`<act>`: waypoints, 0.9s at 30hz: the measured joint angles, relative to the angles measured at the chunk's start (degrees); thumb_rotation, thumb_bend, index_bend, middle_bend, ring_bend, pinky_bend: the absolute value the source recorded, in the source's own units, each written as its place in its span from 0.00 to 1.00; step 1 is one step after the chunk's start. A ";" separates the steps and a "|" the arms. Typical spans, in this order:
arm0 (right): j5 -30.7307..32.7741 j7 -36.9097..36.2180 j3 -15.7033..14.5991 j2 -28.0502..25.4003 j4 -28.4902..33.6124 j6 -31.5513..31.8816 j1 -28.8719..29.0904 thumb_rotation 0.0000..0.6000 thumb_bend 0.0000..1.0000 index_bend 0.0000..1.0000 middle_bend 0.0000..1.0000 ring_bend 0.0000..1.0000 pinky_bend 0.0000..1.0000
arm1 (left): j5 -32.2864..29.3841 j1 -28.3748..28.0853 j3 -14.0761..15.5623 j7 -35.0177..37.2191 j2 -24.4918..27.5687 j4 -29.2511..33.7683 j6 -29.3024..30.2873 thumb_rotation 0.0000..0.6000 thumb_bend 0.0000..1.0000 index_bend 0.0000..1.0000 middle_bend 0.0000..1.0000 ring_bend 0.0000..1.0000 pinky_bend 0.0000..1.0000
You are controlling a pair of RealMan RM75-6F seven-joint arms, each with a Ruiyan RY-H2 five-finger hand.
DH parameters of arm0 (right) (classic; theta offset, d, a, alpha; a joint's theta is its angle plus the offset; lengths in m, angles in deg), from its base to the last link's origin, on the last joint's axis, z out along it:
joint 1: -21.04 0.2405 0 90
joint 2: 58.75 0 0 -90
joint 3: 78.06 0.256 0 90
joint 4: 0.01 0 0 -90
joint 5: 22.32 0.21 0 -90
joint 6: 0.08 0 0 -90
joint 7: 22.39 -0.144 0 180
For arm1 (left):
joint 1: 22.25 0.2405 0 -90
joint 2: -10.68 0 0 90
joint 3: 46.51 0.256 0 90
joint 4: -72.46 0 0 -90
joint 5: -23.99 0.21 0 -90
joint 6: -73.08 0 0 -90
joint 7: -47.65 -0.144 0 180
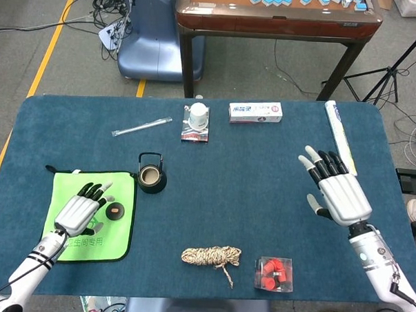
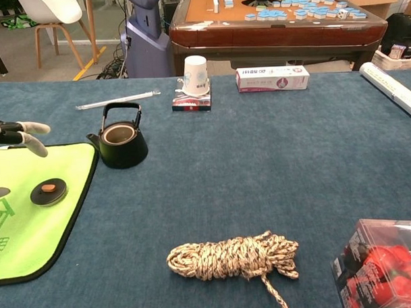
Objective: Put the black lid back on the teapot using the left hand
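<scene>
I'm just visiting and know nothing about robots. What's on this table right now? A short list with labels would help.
lid: black lid lying on the green cloth, off the pot
teapot: teapot open, upright, beside the cloth
left hand: left hand above the cloth, fingers spread, holding nothing
right hand: right hand raised, fingers spread, holding nothing
near edge: rope coil, box of red items
far side: paper cup, toothpaste box

Glossy black teapot (image 2: 120,141), cloth mat (image 2: 32,221)

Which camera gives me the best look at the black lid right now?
The chest view: the lid lies unobstructed on the green cloth, its orange knob clear. In the head view it is smaller, just beside the left hand.
</scene>
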 measured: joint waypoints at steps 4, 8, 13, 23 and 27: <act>1.10 0.68 -0.01 0.57 -0.33 -0.56 0.80 1.00 0.41 0.00 0.00 0.00 0.00 | -0.02 -0.92 -0.04 1.58 -0.92 -1.96 -0.95 1.00 0.33 0.25 0.00 0.00 0.00; 1.79 1.22 0.05 1.01 -0.52 -0.91 1.50 1.00 0.41 0.00 0.00 0.00 0.00 | -0.09 -1.49 0.07 2.55 -1.79 -3.62 -1.45 1.00 0.33 0.24 0.00 0.00 0.00; 2.70 1.75 -0.01 1.58 -1.02 -1.31 2.18 1.00 0.41 0.00 0.00 0.00 0.00 | -0.29 -2.10 0.37 3.86 -3.04 -5.96 -2.23 1.00 0.33 0.22 0.00 0.00 0.00; 4.45 2.88 -0.41 2.20 -1.53 -1.68 3.06 1.00 0.41 0.00 0.00 0.00 0.00 | -0.82 -3.36 0.88 5.24 -5.21 -9.82 -3.77 1.00 0.33 0.20 0.00 0.00 0.00; 4.95 3.32 -0.50 2.43 -1.52 -1.73 3.41 1.00 0.41 0.00 0.00 0.00 0.00 | -0.94 -3.63 1.09 5.59 -5.89 -10.99 -3.97 1.00 0.33 0.20 0.00 0.00 0.00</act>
